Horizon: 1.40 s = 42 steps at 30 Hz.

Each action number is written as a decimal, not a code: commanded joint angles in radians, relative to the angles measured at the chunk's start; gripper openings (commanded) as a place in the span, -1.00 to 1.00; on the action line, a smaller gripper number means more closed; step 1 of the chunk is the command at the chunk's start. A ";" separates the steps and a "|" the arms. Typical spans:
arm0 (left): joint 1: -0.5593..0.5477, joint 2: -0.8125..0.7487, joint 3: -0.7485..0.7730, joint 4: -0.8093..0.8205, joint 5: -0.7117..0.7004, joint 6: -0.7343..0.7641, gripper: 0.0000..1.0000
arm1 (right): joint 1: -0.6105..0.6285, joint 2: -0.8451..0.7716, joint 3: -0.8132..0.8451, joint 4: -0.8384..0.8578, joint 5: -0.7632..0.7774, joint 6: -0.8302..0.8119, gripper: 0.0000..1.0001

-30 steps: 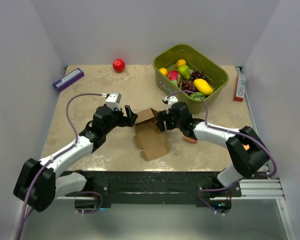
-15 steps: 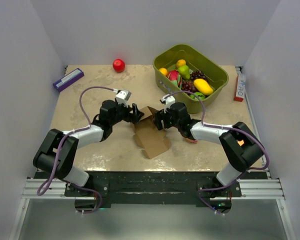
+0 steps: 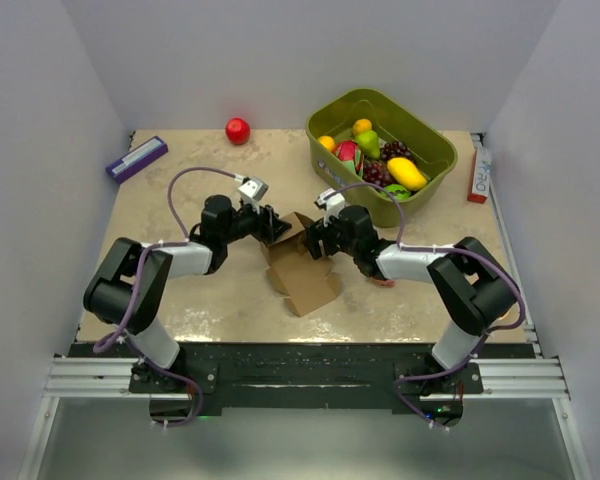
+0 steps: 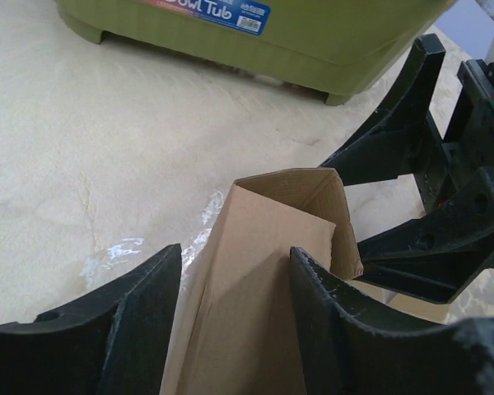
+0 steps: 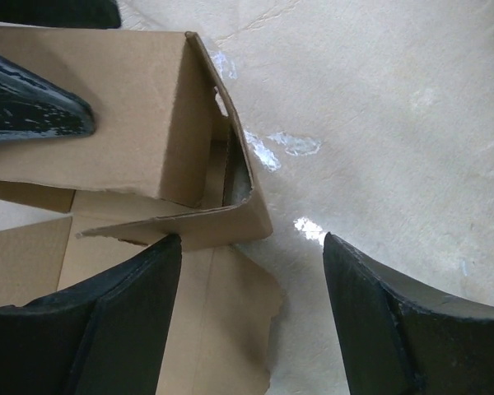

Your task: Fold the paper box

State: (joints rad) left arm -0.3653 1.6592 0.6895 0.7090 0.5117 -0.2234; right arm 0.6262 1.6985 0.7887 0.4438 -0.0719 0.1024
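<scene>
- Only the left wrist view legibly shows the blue label point(image 4: 230, 12) on the green bin point(image 4: 313, 45) — it reads "…owl Tub", its start cut off.
- The paper box point(image 3: 305, 278) lies mid-table between the grippers, its long axis running near to far and its raised flaps at the far end.
- The left gripper point(image 3: 270, 228) is spread, with a standing flap between its fingers.
- The right gripper point(image 3: 317, 240) is spread too — it straddles a folded corner.

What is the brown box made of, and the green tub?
The brown box looks like thin, matte cardboard: creased folds, ragged edges. The green tub looks like smooth moulded plastic, probably: rounded corners, slight sheen.
</scene>
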 commanded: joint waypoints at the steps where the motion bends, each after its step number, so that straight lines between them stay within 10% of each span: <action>1: 0.020 0.040 0.036 0.095 0.102 0.015 0.14 | -0.002 0.006 0.000 0.091 -0.051 -0.041 0.42; 37: 0.039 0.116 0.079 0.109 0.159 -0.071 -0.10 | 0.072 0.105 0.057 0.194 0.069 -0.075 -0.13; 42: 0.039 0.125 0.085 0.103 0.180 -0.068 -0.11 | 0.072 0.118 0.076 0.211 0.052 -0.066 0.12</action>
State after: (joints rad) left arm -0.3321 1.7668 0.7460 0.8051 0.6510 -0.2787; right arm 0.6933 1.8057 0.8146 0.5770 -0.0315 0.0208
